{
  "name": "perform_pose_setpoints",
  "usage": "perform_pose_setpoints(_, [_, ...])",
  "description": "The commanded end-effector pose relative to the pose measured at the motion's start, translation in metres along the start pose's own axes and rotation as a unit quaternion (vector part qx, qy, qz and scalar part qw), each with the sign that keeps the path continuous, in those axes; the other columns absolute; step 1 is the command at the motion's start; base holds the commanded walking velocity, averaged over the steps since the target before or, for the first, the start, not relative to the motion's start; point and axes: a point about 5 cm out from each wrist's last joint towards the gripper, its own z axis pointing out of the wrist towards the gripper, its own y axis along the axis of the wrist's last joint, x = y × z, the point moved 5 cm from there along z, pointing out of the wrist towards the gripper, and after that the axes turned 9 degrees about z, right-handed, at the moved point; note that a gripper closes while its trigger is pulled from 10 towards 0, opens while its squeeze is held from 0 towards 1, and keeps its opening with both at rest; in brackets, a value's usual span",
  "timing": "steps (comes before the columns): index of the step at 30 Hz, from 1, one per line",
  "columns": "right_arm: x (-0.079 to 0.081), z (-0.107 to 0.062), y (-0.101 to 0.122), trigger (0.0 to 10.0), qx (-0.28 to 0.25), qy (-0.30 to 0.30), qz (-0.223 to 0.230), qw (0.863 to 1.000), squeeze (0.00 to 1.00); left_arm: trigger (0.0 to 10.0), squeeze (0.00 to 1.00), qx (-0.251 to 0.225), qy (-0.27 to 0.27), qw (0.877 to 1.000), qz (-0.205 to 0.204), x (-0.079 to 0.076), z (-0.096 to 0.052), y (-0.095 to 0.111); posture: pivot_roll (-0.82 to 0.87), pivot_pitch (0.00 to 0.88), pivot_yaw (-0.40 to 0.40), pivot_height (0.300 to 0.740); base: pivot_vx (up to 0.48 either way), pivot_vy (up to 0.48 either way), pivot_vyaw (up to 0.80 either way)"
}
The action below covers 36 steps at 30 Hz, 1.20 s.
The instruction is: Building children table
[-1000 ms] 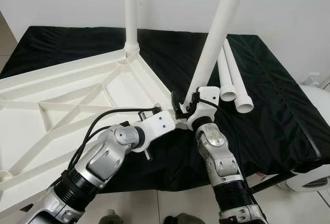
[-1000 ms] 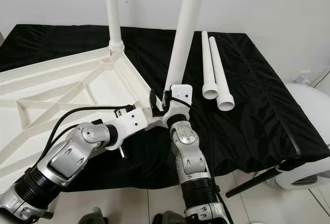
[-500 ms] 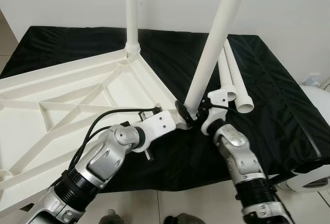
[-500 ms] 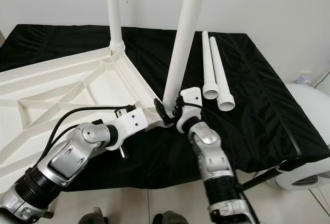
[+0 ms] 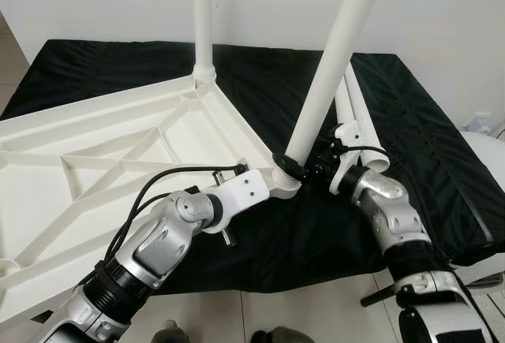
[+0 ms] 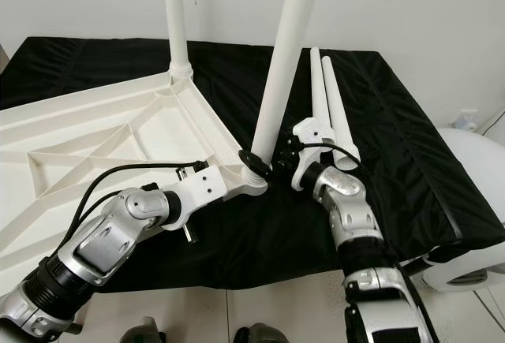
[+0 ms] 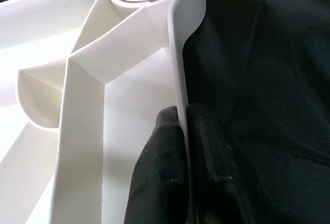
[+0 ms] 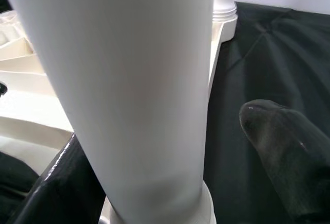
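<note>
The white tabletop (image 5: 118, 146) lies upside down on the black cloth. One white leg (image 5: 203, 20) stands upright in its far corner socket. A second leg (image 5: 335, 59) leans in the near corner socket (image 5: 286, 179). My left gripper (image 7: 181, 131) is shut on the tabletop's rim just beside that socket. My right gripper (image 5: 306, 166) reaches in from the right at the leaning leg's base (image 8: 154, 131), fingers on either side. One finger (image 8: 62, 183) touches the leg; the other fingertip (image 8: 278, 131) stands a little off it.
Two loose white legs (image 5: 361, 126) lie side by side on the cloth just behind my right wrist. The black cloth's front edge (image 5: 316, 280) drops to a tiled floor. A white round appliance (image 6: 473, 264) sits at the right, a white wall behind.
My right arm has swung from in front of the leaning leg round to its right side, staying at the leg's base. The left gripper has kept its hold on the rim.
</note>
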Motion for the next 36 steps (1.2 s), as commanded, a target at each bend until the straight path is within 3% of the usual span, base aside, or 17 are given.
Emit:
perform_pose_setpoints(1, [-0.006,-0.004,-0.006,6.4,0.021,0.007,-0.008,1.0,0.0,10.0,0.0,-0.009,0.015,0.999,0.027,0.008,-0.001,0.009,0.05,0.0,-0.074,0.74,0.0,0.0,0.0])
perform_pose_setpoints(2, [-0.006,-0.004,-0.007,6.4,0.025,0.011,-0.008,1.0,0.0,10.0,0.0,-0.009,0.016,0.999,0.027,0.008,-0.001,0.009,0.05,0.0,-0.074,0.74,0.0,0.0,0.0])
perform_pose_setpoints(3, [-0.006,-0.004,-0.008,5.0,0.026,0.013,-0.008,1.0,0.0,10.0,0.0,-0.009,0.016,0.999,0.026,0.008,-0.001,0.009,0.05,0.0,-0.074,0.74,0.0,0.0,0.0])
perform_pose_setpoints(4, [-0.006,-0.004,-0.008,5.0,0.026,0.013,-0.008,1.0,0.0,10.0,0.0,-0.009,0.016,0.999,0.026,0.008,-0.001,0.009,0.05,0.0,-0.074,0.74,0.0,0.0,0.0])
perform_pose_setpoints(5, [-0.007,-0.004,-0.008,4.4,0.026,0.015,-0.007,1.0,0.0,10.0,0.0,-0.009,0.017,0.999,0.026,0.008,-0.001,0.008,0.05,0.0,-0.073,0.74,0.0,0.0,0.0])
perform_pose_setpoints(8, [-0.008,-0.005,-0.007,4.4,0.024,0.019,-0.006,1.0,0.0,10.0,0.0,-0.009,0.017,0.999,0.025,0.008,-0.001,0.008,0.05,0.0,-0.073,0.74,0.0,0.0,0.0])
perform_pose_setpoints(9, [-0.008,-0.005,-0.007,0.0,0.025,0.021,-0.007,0.999,0.0,10.0,0.0,-0.009,0.017,0.999,0.025,0.008,-0.001,0.008,0.05,0.0,-0.073,0.74,0.0,0.0,0.0])
perform_pose_setpoints(20, [-0.011,-0.007,-0.007,0.0,0.024,0.03,-0.01,0.999,0.0,10.0,0.0,-0.011,0.017,1.0,0.024,0.009,0.0,0.009,0.04,0.0,-0.074,0.74,0.0,0.0,0.0])
perform_pose_setpoints(21, [-0.011,-0.007,-0.007,10.0,0.023,0.028,-0.01,0.999,0.0,10.0,0.0,-0.011,0.017,1.0,0.024,0.008,-0.001,0.009,0.04,0.0,-0.073,0.74,0.0,0.0,0.0])
perform_pose_setpoints(31, [-0.006,-0.002,-0.007,10.0,0.005,0.009,-0.005,1.0,0.0,10.0,0.0,-0.011,0.015,1.0,0.025,0.007,-0.001,0.009,0.04,0.0,-0.076,0.74,0.0,0.0,0.0])
perform_pose_setpoints(36, [0.006,0.008,-0.005,10.0,-0.018,-0.021,0.005,1.0,0.0,10.0,0.0,-0.011,0.015,1.0,0.023,0.006,-0.001,0.009,0.04,0.0,-0.081,0.74,0.0,0.0,0.0])
